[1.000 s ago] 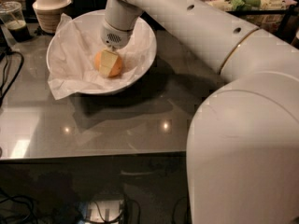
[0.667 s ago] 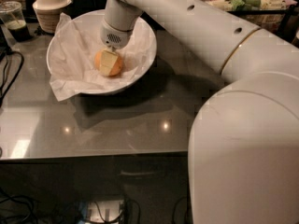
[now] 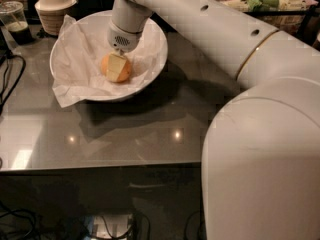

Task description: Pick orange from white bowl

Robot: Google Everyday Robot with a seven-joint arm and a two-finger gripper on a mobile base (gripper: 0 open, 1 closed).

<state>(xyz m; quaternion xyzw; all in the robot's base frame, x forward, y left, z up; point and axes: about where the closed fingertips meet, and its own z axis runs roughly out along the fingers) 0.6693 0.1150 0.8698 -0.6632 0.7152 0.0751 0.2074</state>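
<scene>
The orange (image 3: 106, 65) lies in the middle of the white bowl (image 3: 156, 54), on crumpled white paper (image 3: 75, 59) that lines the bowl and hangs over its front left rim. My gripper (image 3: 118, 69) reaches down at a slant into the bowl from the white arm (image 3: 200, 19). It is shut on the orange: one pale finger (image 3: 118, 65) lies flat against the fruit's near side, and the other is hidden behind it. The orange still sits low in the bowl.
A cream ribbed lidded bowl (image 3: 54, 4) and a plastic cup with a dark drink (image 3: 15, 21) stand at the back left. Black cables (image 3: 7, 79) run along the left edge. Food packages (image 3: 265, 1) lie at the back right. The grey table's front edge (image 3: 100, 166) is near.
</scene>
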